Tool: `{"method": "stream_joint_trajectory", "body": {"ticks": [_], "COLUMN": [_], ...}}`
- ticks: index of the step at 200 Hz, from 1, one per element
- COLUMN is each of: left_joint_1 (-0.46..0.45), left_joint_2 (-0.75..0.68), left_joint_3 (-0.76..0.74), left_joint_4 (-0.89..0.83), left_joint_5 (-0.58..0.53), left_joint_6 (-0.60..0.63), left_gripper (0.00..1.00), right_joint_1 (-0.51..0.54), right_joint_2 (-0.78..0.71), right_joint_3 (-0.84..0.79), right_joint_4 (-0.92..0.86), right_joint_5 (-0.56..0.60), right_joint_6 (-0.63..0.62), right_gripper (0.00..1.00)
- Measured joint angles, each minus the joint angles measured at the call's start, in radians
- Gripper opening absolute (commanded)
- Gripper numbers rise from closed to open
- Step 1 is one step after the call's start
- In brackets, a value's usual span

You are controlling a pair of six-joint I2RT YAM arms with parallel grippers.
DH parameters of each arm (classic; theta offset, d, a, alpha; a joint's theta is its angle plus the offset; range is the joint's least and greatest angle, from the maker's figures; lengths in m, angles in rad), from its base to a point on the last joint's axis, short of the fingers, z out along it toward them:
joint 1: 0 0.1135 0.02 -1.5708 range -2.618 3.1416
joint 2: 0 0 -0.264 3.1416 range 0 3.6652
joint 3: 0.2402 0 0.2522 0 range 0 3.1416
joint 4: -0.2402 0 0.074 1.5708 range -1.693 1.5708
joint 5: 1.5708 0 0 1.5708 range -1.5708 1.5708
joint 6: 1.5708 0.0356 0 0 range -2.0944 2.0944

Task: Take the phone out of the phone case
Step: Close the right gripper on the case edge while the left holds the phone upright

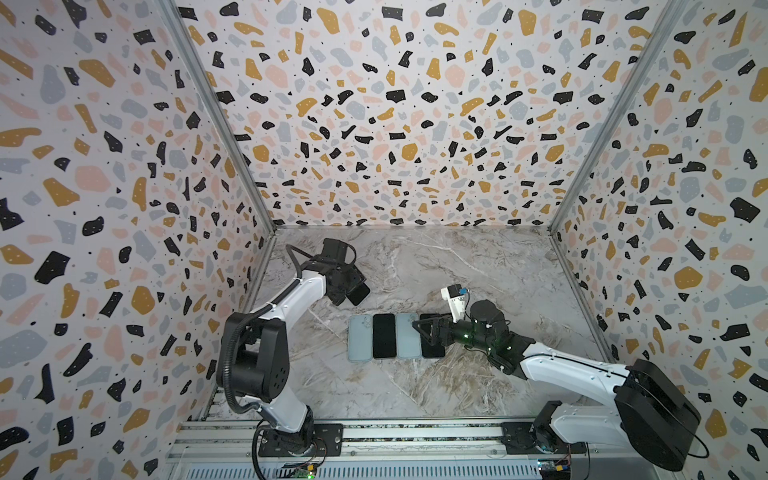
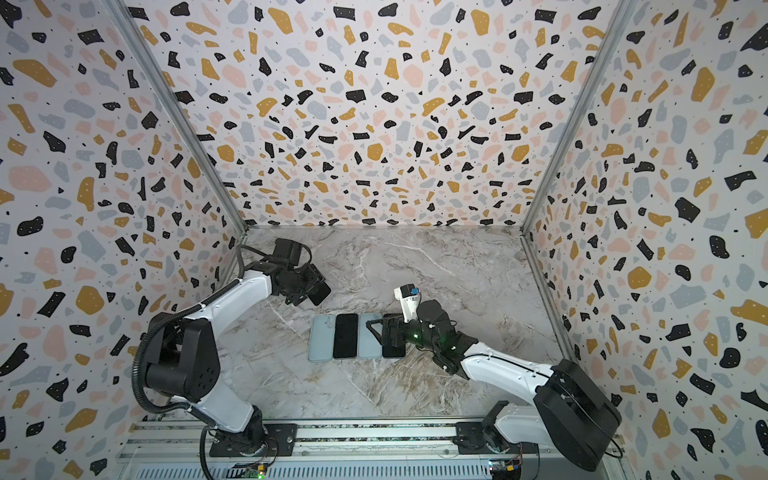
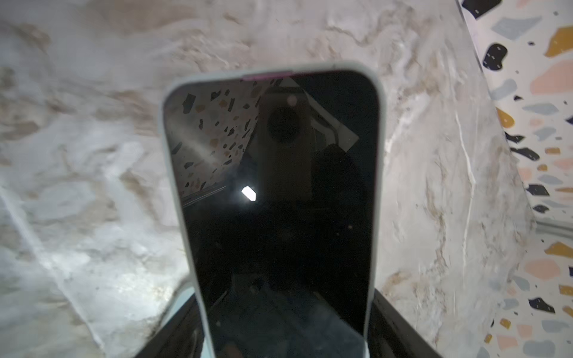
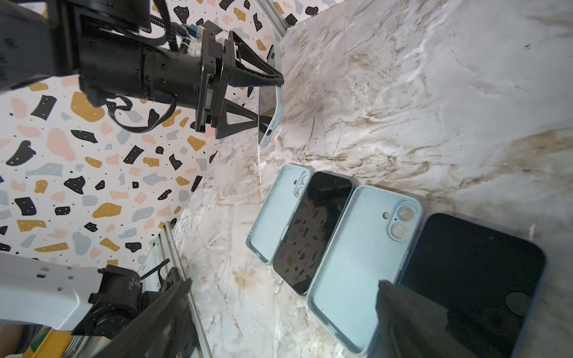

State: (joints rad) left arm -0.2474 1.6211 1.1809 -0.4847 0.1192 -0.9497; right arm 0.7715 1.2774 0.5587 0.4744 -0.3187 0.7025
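Nearest the camera, the mounting rail (image 1: 374, 434) carries both arm bases. A small circuit board (image 1: 305, 473) on it shows a green light, but its markings are too small to read.

The right arm (image 1: 561, 365) leans low from its base, its forearm almost level and its wrist pointing left across the tabletop (image 1: 478, 270). The right jaws are released, spread wide and empty. They hang over the right end of a row of four things that lie flat, side by side. They touch nothing.

From the left, the row is a light-blue spare case (image 1: 359, 337), a bare phone (image 1: 383, 336) with a dark screen, a second case (image 1: 407, 336) and an end phone (image 1: 432, 353). The wrist camera mount (image 1: 455, 297) above carries a blue tag too small to read.

Further back, the left arm (image 1: 291, 299) rises from an upright shoulder toward the back wall, its wrist bent rightward. The left jaws grasp the phone case (image 3: 341, 67) across its long edges and hold it clear of the tabletop, behind the row. The phone (image 3: 273, 217) sits inside the case with its screen dark and reflecting the wall pattern. A pink strip (image 3: 266, 76) shows at its far end.

Terrazzo-patterned walls (image 1: 395, 124) close off the back.
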Motion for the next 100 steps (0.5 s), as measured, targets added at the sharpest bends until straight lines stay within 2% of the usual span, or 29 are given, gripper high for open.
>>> {"method": "stream_joint_trajectory", "body": {"ticks": [53,100], "left_joint_1": [-0.163,-0.264], "left_joint_2": [-0.057,-0.061], "left_joint_3": [-0.057,-0.08], "left_joint_4": [0.052,0.086], "left_joint_5": [-0.013,-0.027], "left_joint_6": [-0.054,-0.087], "left_gripper": [0.64,0.64], "right_joint_1": [0.0,-0.001], "right_joint_2": [0.13,0.218], "right_joint_3": [0.053,0.097], "right_joint_4": [0.103,0.148], "right_joint_5": [-0.048,-0.076], "right_joint_6": [0.032,0.06], "right_gripper": [0.88,0.83]}}
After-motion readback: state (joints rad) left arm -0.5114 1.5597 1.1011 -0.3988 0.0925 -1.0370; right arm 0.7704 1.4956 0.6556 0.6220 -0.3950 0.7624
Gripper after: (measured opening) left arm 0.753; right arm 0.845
